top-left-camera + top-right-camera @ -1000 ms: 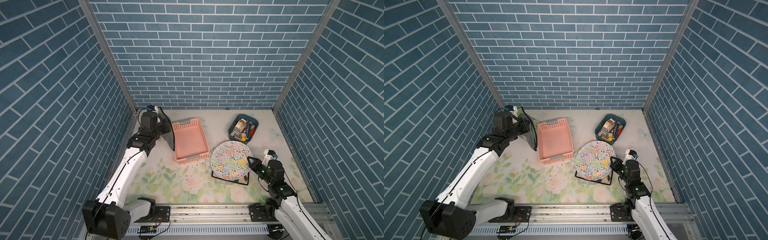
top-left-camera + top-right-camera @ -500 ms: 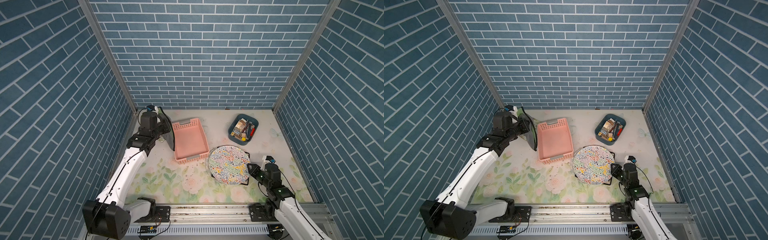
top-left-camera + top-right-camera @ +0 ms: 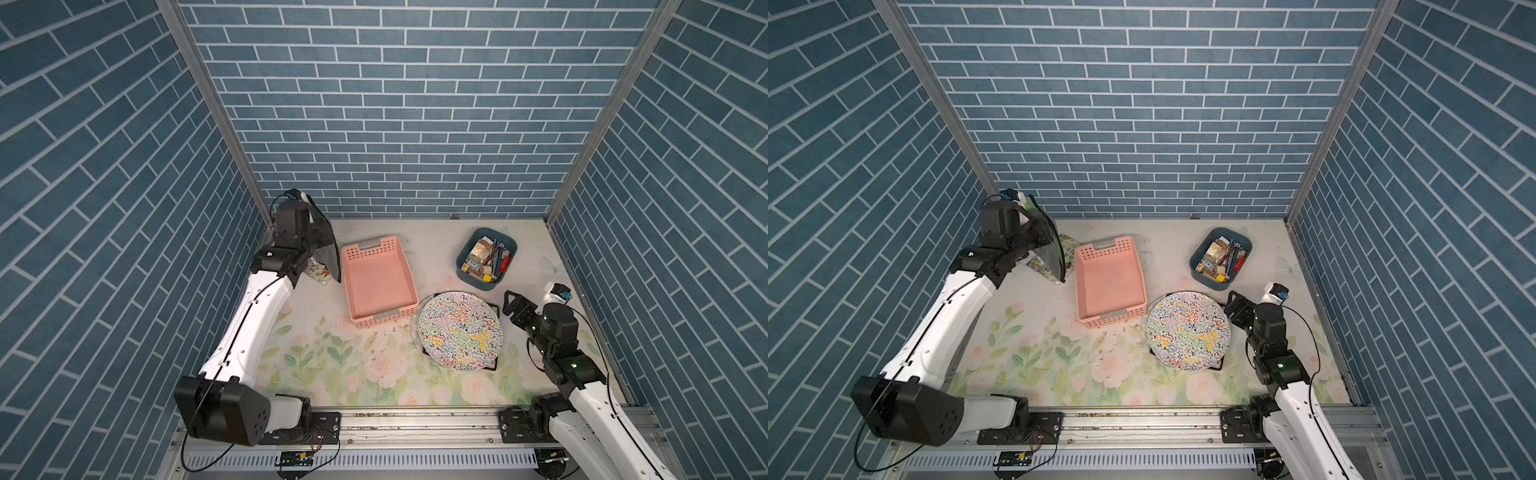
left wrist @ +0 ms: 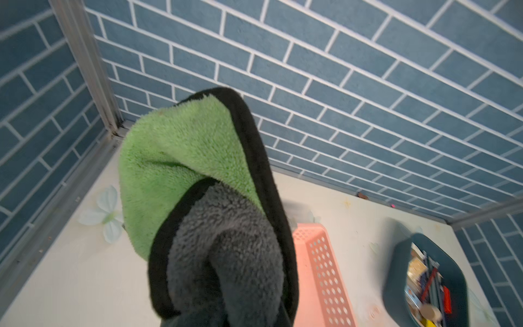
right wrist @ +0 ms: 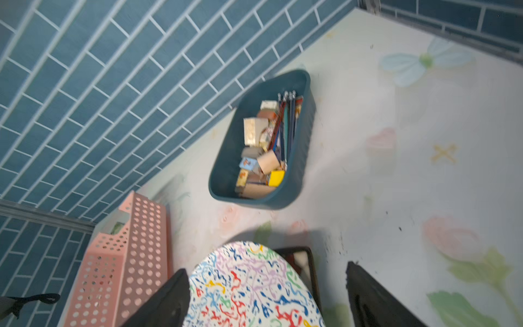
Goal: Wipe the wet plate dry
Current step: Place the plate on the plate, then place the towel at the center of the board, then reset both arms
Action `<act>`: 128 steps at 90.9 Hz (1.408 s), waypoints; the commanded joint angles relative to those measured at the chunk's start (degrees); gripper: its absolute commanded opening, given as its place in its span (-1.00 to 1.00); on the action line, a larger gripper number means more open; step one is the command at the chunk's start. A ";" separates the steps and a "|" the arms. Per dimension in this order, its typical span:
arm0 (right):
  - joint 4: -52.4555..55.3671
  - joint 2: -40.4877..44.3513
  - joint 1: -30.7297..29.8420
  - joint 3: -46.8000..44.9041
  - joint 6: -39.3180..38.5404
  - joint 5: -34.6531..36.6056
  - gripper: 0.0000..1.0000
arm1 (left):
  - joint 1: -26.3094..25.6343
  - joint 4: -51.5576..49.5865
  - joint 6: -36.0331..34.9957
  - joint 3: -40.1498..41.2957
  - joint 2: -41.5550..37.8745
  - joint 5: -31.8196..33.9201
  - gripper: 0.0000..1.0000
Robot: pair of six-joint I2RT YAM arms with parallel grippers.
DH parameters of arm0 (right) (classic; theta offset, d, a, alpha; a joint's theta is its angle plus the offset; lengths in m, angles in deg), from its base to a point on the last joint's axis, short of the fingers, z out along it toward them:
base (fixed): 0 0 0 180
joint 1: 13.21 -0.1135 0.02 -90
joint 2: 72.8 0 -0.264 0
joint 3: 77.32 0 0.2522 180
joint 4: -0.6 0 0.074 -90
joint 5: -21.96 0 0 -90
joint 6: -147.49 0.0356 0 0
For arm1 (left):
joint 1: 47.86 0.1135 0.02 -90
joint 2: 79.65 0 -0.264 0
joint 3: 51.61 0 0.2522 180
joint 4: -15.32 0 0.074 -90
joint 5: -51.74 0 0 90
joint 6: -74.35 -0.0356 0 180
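Fingers (image 5: 169, 297) of the right gripper (image 5: 266, 269) stand spread wide, holding nothing. In the right wrist view the plate (image 5: 249, 283) shows between them; whether either one touches its rim cannot be told. In both top views this gripper (image 3: 509, 305) (image 3: 1233, 306) is raised by the plate's right edge, just beside it, pointing toward the plate.

The plate (image 3: 459, 330) (image 3: 1188, 330) — round, covered in many-coloured squiggles — lies face up on a black frame (image 3: 495, 308) whose corners stick out past its rim on the right side. It is on the right half of the bench (image 3: 332, 365), just in front of the pink basket's near right corner.

The left gripper (image 3: 313, 235) is raised near the back left corner, pressed together on a cloth (image 3: 326, 245). The cloth hangs down from it, clear of the bench, well apart from the plate. In the left wrist view the cloth (image 4: 175, 158) is green on one face and grey on the other with a black border, and it covers the gripper.

The basket (image 3: 378, 282) is empty and stands between the two arms, just right of the cloth. Under the cloth a flat patterned thing (image 3: 318, 272) lies on the bench. A blue bin (image 5: 223, 170) of small oddments sits behind the plate, near the back wall.
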 commanded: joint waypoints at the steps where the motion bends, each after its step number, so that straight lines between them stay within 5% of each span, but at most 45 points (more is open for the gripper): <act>1: -3.91 -3.95 0.01 2.69 -2.47 1.41 0.77 | 2.30 -4.88 -3.43 -7.08 8.44 3.51 -0.97; 14: -5.01 -7.04 0.02 4.20 -2.10 -2.90 0.76 | 3.04 -6.85 -2.89 -7.82 17.58 9.34 -0.73; 27: -4.65 -5.54 0.00 3.70 -2.54 -3.75 0.77 | 3.85 -5.23 -1.75 -0.13 18.13 1.60 0.87; 30: -4.78 -5.20 0.02 3.60 -2.89 -3.63 0.76 | 3.80 -3.61 -1.70 2.10 16.88 -1.52 0.98; 64: -7.42 -9.49 0.13 6.61 -6.41 3.18 0.80 | 3.84 -6.98 -1.99 2.50 0.37 -5.13 1.00; 79: -10.68 -8.18 0.67 2.91 -12.38 24.37 0.97 | 3.82 14.17 -3.41 21.95 -12.28 3.42 1.00; 88: -16.60 -8.67 2.58 -0.98 -17.10 30.19 0.98 | 3.93 28.14 -4.87 35.88 -18.62 8.37 1.00; 116: -39.09 -22.47 5.76 -9.10 -25.32 29.67 0.98 | 3.94 47.38 -4.55 57.89 -23.59 25.93 1.00; 128: -52.35 -31.75 6.10 -9.13 -30.74 28.32 0.98 | 3.95 54.67 -8.07 63.46 -24.82 25.07 1.00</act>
